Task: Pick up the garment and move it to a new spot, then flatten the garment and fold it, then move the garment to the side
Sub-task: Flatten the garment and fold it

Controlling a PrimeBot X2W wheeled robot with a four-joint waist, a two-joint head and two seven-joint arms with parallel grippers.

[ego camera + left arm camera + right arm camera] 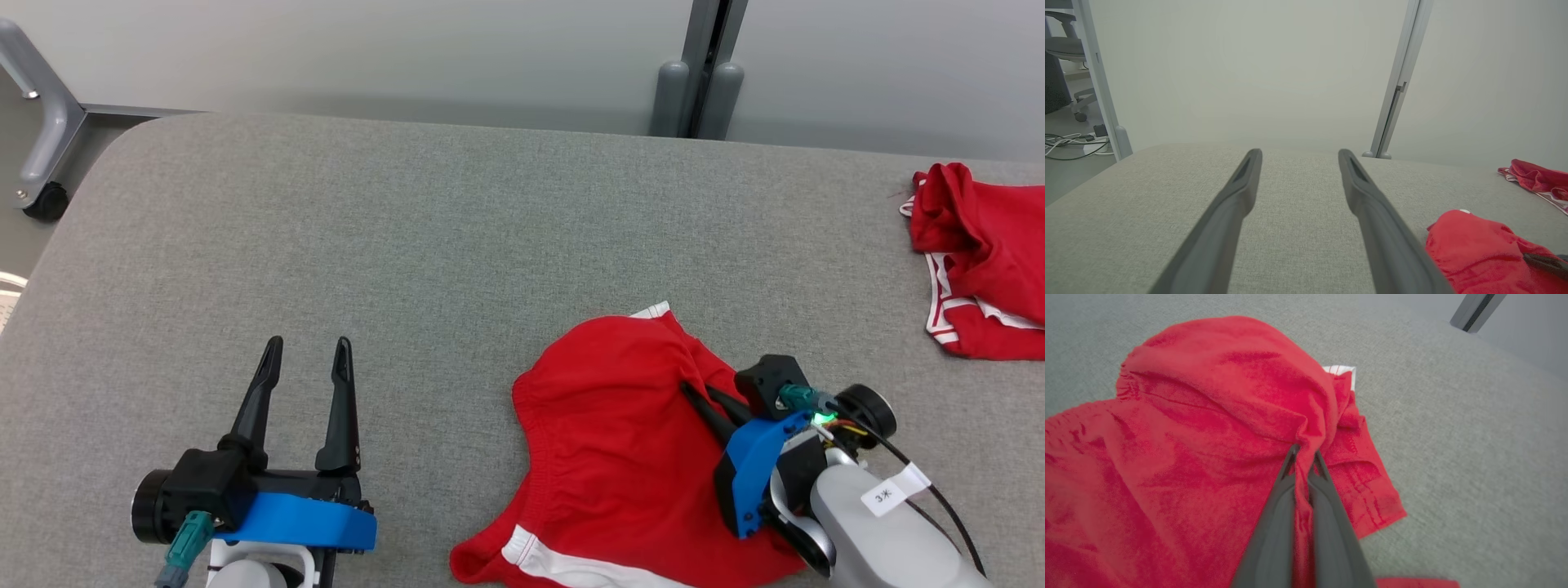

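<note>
The garment (612, 441) is a pair of red shorts with white trim, lying rumpled on the grey table at the lower middle of the head view; it also shows in the left wrist view (1478, 245) and the right wrist view (1208, 428). My right gripper (694, 394) (1304, 451) is shut on a pinched fold of the garment near its right side. My left gripper (308, 349) (1298, 157) hovers open over bare table to the garment's left, with nothing between its fingers.
A second red garment (980, 261) (1535, 179) with white stripes lies bunched at the table's far right. The grey table (367, 229) has a rounded far-left corner. A grey post (702, 65) stands behind the table; a chair leg with a caster (41, 122) stands at the far left.
</note>
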